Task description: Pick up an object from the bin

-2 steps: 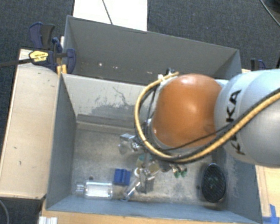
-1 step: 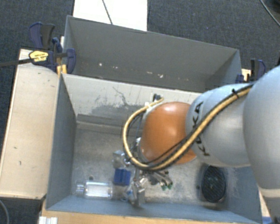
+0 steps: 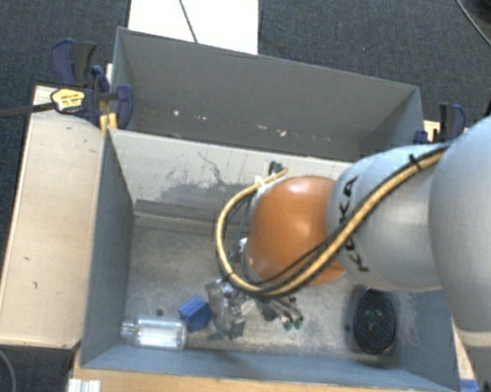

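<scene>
Four small things lie on the floor of the grey bin. In the camera view the pincer hangs low beneath the arm's orange cover, near the front wall and left of the middle. I cannot tell whether it stands wide or narrow.

Just beside it, on its left, lies a small blue block, its long axis slanting across the floor. I cannot tell whether the two touch.

A clear bottle lies on its side along the front wall, its long axis running left to right, near the block. A small green-and-white piece sits just right of the pincer. A dark round thing lies well apart on the right.
</scene>
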Robot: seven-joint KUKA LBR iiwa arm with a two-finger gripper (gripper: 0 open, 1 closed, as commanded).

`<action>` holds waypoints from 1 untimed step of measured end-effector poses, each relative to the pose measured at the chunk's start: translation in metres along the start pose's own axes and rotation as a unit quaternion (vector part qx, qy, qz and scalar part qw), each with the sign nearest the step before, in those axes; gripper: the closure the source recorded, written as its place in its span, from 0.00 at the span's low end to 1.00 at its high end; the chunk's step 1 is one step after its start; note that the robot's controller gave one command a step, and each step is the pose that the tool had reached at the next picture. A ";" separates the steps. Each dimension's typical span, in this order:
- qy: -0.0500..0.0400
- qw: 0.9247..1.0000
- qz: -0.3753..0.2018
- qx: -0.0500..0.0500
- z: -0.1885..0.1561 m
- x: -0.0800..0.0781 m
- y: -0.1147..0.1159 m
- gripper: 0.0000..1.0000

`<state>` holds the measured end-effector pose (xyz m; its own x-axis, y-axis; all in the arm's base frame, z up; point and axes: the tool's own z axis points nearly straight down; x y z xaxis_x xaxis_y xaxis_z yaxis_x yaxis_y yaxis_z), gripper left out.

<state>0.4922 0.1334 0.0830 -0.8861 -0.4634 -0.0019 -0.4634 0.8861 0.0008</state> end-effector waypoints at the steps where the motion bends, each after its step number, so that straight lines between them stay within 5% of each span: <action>1: 0.000 1.000 0.000 0.000 0.000 0.000 0.000 0.00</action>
<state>0.4922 0.1333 0.0828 -0.8863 -0.4630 -0.0016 -0.4630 0.8863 0.0009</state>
